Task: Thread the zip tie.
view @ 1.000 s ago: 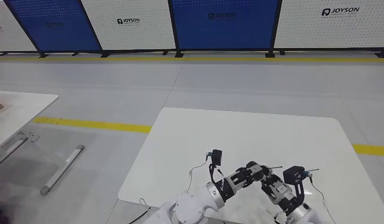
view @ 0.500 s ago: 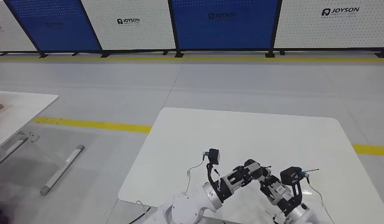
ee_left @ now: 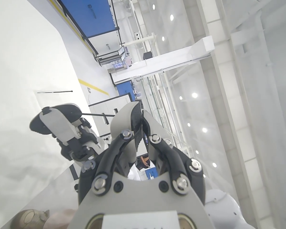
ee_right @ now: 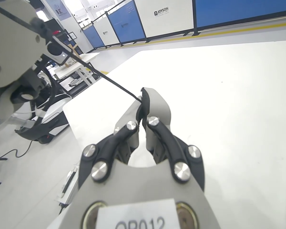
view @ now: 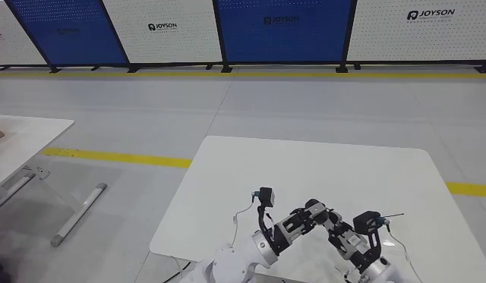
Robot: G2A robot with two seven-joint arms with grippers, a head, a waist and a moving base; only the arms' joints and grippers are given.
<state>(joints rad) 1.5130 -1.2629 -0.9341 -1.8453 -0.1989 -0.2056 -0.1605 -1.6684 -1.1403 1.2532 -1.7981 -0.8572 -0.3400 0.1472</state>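
Threading looks barely begun: above the near edge of the bench (view: 319,161) we see the zip tie (ee_right: 109,79) stretched between left hand (ee_left: 139,120) and right hand (ee_right: 141,103), each pinched shut on one end. Next, we judge, right hand must let go.

the zip tie (ee_right: 104,76) spans the gap between the two grippers, one end pinched in the right gripper (ee_right: 142,98), the other in the left gripper (ee_left: 140,117) to its left, both above the near part of the table (view: 319,161). a second zip tie (ee_left: 54,92) lies flat on the table beyond the right gripper, apart from it. partition panels (view: 285,21) stand far behind the table.
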